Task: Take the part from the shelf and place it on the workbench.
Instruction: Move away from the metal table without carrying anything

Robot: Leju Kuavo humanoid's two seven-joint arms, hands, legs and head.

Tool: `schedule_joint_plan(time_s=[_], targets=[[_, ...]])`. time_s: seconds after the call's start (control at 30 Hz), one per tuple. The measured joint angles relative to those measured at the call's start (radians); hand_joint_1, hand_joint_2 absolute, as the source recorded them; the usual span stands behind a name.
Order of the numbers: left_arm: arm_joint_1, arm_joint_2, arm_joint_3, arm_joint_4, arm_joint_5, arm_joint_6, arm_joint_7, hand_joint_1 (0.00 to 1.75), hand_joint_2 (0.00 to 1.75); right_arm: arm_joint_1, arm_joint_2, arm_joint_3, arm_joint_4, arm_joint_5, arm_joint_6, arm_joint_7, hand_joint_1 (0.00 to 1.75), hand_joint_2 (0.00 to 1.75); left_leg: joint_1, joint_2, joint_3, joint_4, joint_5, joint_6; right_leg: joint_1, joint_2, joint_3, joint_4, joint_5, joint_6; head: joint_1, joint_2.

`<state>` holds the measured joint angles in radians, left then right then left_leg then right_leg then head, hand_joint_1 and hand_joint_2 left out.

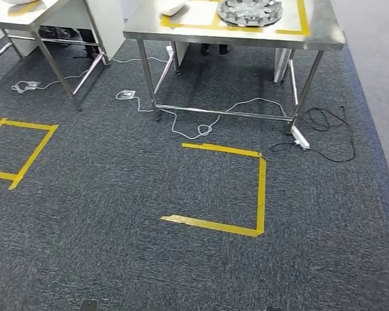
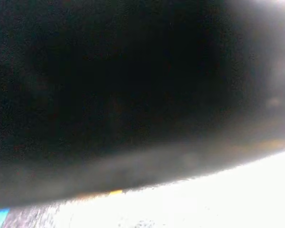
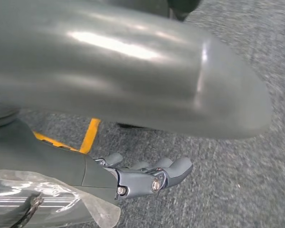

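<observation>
Right hand [image 3: 148, 175] hangs over the dark grey carpet [image 1: 133, 194], seen from the right wrist view: its grey fingers [image 3: 173, 168] lie stretched out side by side, nearly straight, with nothing between them, so it holds nothing. A crinkled clear plastic wrap [image 3: 44, 199] covers the arm just behind the hand, and a yellow tape line [image 3: 89, 135] crosses the carpet beyond it. The left wrist view is almost wholly dark and blurred, with a washed-out bright band along one edge; whether the left hand is spread, curled or holding anything cannot be told.

From the head view, a steel surface [image 1: 325, 29] stands ahead on thin metal legs. On it, inside a yellow tape frame [image 1: 303, 19], lies a round grey metal part [image 1: 251, 11] with cut-outs across its face, cropped by the picture's edge. Just beside the part, on the same surface, lies a white object [image 1: 173, 8], also cropped. Whether the round part is the task's own piece cannot be told.

Under the surface, a white cable [image 1: 197, 123] loops across the carpet, and a black cable [image 1: 329, 133] coils near the surface's far leg beside a white power strip [image 1: 300, 137]. On the carpet in front of the surface, yellow tape marks 3 sides of a square [image 1: 259, 188]. A second taped square [image 1: 34, 152] lies well apart from it, in front of a second, white surface [image 1: 45, 13].
</observation>
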<state>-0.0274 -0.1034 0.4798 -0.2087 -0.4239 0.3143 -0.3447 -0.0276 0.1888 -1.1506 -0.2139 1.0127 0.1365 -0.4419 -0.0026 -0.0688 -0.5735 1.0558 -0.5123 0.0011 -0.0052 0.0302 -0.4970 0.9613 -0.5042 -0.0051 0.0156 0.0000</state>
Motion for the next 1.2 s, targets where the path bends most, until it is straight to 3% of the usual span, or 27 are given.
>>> schedule_joint_plan(time_s=[0.07,0.1,0.17,0.23,0.27,0.33,0.37,0.43,0.5,0.53,0.57,0.6,0.63,0.67,0.73,0.8,0.87,0.93,1.0,1.07,1.1,1.13,1.2], targets=[[0.001,-0.002,0.002,0.000,0.005,0.002,0.000,0.00,0.00,0.001,0.000,0.004,0.000,0.005,0.001,0.006,0.00,0.00,0.004,0.045,-0.071,0.164,-0.078,-0.013,0.002,-0.049,-0.005,-0.002,0.002,-0.009,-0.006,0.000],[0.002,-0.003,0.002,0.000,0.008,0.002,0.000,0.00,0.00,0.001,0.000,0.006,0.000,0.007,0.002,0.009,0.00,0.00,0.007,0.061,-0.094,0.223,-0.101,-0.018,0.004,-0.073,-0.007,-0.002,0.002,-0.011,-0.010,0.000],[0.005,-0.003,0.004,0.000,0.010,0.003,0.000,0.00,0.00,-0.002,0.000,0.008,0.000,0.010,0.002,0.012,0.00,0.00,0.007,0.079,-0.030,0.106,-0.033,-0.015,0.005,-0.096,-0.004,-0.002,0.001,-0.010,-0.010,0.000],[0.001,-0.003,0.005,0.000,0.012,0.003,0.000,0.00,0.00,-0.004,0.000,0.009,0.000,0.013,0.003,0.014,0.00,0.00,0.001,0.122,0.040,-0.034,0.017,-0.007,0.010,-0.116,-0.002,0.001,-0.003,-0.004,-0.011,0.000],[0.000,-0.003,0.007,0.000,0.014,0.003,0.000,0.00,0.00,-0.005,0.000,0.010,0.000,0.014,0.003,0.015,0.00,0.00,-0.002,0.136,0.055,-0.070,0.023,-0.002,0.013,-0.126,-0.002,0.003,-0.005,0.001,-0.010,0.000],[0.000,-0.003,0.014,0.000,0.022,0.003,0.000,0.00,0.00,-0.006,-0.001,0.013,0.000,0.018,0.003,0.017,0.00,0.00,-0.006,0.129,0.052,-0.081,0.022,0.010,0.015,-0.146,-0.002,0.005,-0.007,0.010,-0.010,0.000],[0.003,-0.004,0.019,0.001,0.028,0.003,0.000,0.00,0.00,-0.008,-0.002,0.015,0.000,0.022,0.003,0.017,0.00,0.00,-0.005,0.119,0.050,-0.083,0.024,0.016,0.014,-0.144,-0.004,0.008,-0.010,0.016,-0.010,0.000],[0.005,-0.004,0.029,0.001,0.042,-0.001,0.001,0.00,0.00,-0.012,-0.004,0.019,0.000,0.030,0.004,0.017,0.00,0.00,0.000,0.100,0.050,-0.087,0.030,0.029,0.010,-0.100,-0.024,0.053,-0.043,0.028,-0.006,0.000],[0.001,-0.002,0.039,0.001,0.051,-0.006,0.000,0.00,0.00,-0.013,-0.006,0.024,0.000,0.037,0.007,0.017,0.00,0.00,0.002,0.078,0.045,-0.087,0.036,0.038,0.006,-0.046,-0.086,0.184,-0.110,0.036,-0.001,0.000],[0.000,-0.002,0.043,0.001,0.053,-0.009,-0.001,0.00,0.00,-0.012,-0.008,0.028,0.001,0.039,0.008,0.017,0.00,0.00,0.001,0.065,0.043,-0.087,0.037,0.040,0.004,-0.036,-0.122,0.259,-0.139,0.038,-0.001,0.000],[0.001,-0.002,0.046,0.001,0.055,-0.011,-0.001,0.00,0.00,-0.012,-0.009,0.030,0.001,0.041,0.009,0.017,0.00,0.00,0.001,0.052,0.042,-0.086,0.038,0.041,0.004,-0.033,-0.149,0.312,-0.151,0.038,-0.001,0.000],[0.002,-0.002,0.048,0.001,0.056,-0.012,-0.001,0.00,0.00,-0.012,-0.009,0.032,0.001,0.042,0.009,0.017,0.00,0.00,0.000,0.038,0.042,-0.086,0.039,0.041,0.004,-0.032,-0.158,0.324,-0.142,0.038,0.000,0.000],[0.004,-0.002,0.049,0.001,0.056,-0.012,-0.001,0.00,0.00,-0.012,-0.010,0.033,0.001,0.042,0.009,0.017,0.00,0.00,0.000,0.025,0.043,-0.085,0.039,0.040,0.004,-0.029,-0.146,0.293,-0.112,0.036,0.000,0.000],[0.004,-0.002,0.051,0.001,0.056,-0.013,-0.001,0.00,0.00,-0.013,-0.011,0.034,0.001,0.042,0.010,0.017,0.00,0.00,0.000,0.010,0.044,-0.085,0.039,0.039,0.003,-0.020,-0.117,0.226,-0.071,0.034,0.000,0.000],[0.002,-0.003,0.053,0.001,0.056,-0.013,-0.002,0.00,0.00,-0.014,-0.014,0.036,0.002,0.043,0.010,0.017,0.00,0.00,-0.001,-0.016,0.042,-0.081,0.039,0.034,-0.002,0.030,-0.053,0.082,-0.011,0.027,-0.001,0.000],[0.001,-0.004,0.056,0.001,0.058,-0.014,-0.002,0.00,0.00,-0.015,-0.016,0.039,0.002,0.046,0.010,0.017,0.00,0.00,0.001,-0.039,0.031,-0.076,0.042,0.022,-0.004,0.062,-0.024,0.021,-0.001,0.022,-0.001,0.000],[0.004,-0.004,0.063,0.001,0.064,-0.014,-0.002,0.00,0.00,-0.017,-0.017,0.043,0.003,0.054,0.011,0.018,0.00,0.00,0.004,-0.058,0.021,-0.074,0.045,0.008,-0.004,0.043,-0.020,0.017,0.001,0.014,-0.001,0.000],[0.006,-0.004,0.071,0.001,0.071,-0.013,-0.001,0.00,0.00,-0.020,-0.017,0.050,0.004,0.063,0.011,0.018,0.00,0.00,0.003,-0.023,0.005,-0.042,0.022,-0.004,-0.007,0.016,-0.017,0.010,0.006,0.001,-0.005,0.000],[0.004,-0.004,0.075,0.001,0.074,-0.011,0.001,0.00,0.00,-0.021,-0.017,0.057,0.005,0.071,0.011,0.021,0.00,0.00,0.004,0.037,-0.044,0.066,-0.044,-0.014,-0.006,-0.016,-0.016,0.005,0.007,-0.007,-0.012,0.000],[0.004,-0.005,0.078,0.001,0.073,-0.009,0.006,0.00,0.00,-0.020,-0.017,0.061,0.006,0.076,0.011,0.027,0.00,0.00,0.008,0.058,-0.101,0.192,-0.097,-0.023,-0.004,-0.050,-0.017,0.006,0.004,-0.010,-0.014,0.000],[0.005,-0.005,0.079,0.001,0.072,-0.007,0.009,0.00,0.00,-0.021,-0.017,0.063,0.006,0.077,0.011,0.030,0.00,0.00,0.010,0.060,-0.111,0.217,-0.098,-0.026,-0.004,-0.066,-0.017,0.006,0.003,-0.010,-0.014,0.000],[0.008,-0.005,0.081,0.002,0.071,-0.005,0.011,0.00,0.00,-0.022,-0.017,0.065,0.006,0.078,0.011,0.033,0.00,0.00,0.011,0.064,-0.100,0.200,-0.079,-0.027,-0.003,-0.079,-0.016,0.006,0.002,-0.009,-0.014,0.000],[0.010,-0.005,0.085,0.002,0.068,-0.001,0.013,0.00,0.00,-0.024,-0.017,0.068,0.007,0.082,0.011,0.037,0.00,0.00,0.011,0.091,-0.029,0.070,-0.010,-0.023,-0.003,-0.103,-0.010,0.006,-0.002,-0.004,-0.015,0.000]])
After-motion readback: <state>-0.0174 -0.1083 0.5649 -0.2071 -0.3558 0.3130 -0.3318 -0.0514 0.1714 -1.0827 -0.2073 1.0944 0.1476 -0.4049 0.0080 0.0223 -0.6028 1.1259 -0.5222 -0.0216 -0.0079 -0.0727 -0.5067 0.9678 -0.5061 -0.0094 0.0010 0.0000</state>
